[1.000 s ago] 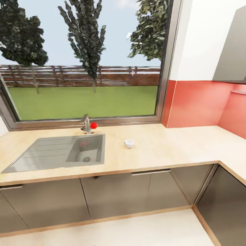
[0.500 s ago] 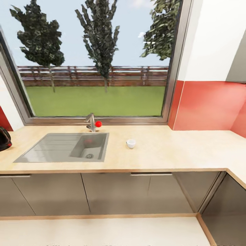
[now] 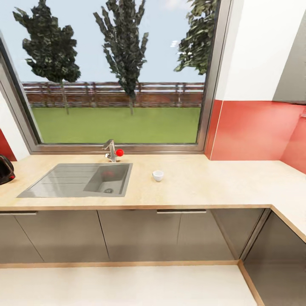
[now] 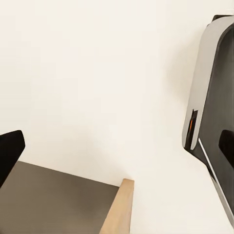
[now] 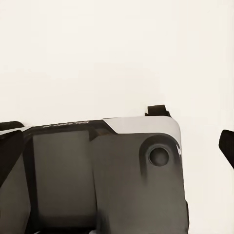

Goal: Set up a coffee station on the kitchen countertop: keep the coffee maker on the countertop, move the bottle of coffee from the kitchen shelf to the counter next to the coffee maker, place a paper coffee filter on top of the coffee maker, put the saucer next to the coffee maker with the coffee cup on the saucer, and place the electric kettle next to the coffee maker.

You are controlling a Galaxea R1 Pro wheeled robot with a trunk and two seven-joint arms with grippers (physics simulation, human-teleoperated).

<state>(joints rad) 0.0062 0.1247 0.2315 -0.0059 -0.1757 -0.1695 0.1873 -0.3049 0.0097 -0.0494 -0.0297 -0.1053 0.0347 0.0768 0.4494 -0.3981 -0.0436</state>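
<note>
Two grippers are hanging wide apart and empty, well short of the coffee cup [image 3: 158, 175] sitting on the kitchen countertop [image 3: 204, 187]; rushing in is risking knocking it over.

The cup [image 3: 158, 175] stands upright on the table [image 3: 204, 185], right of the sink [image 3: 78, 179]; the kettle [image 3: 6, 169] sits far left of the sink.

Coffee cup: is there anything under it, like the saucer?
No saucer: the tiny white coffee cup sits directly on the light wood-grain kitchen countertop, beside the grey sink. Its inside cannot be made out.
</note>
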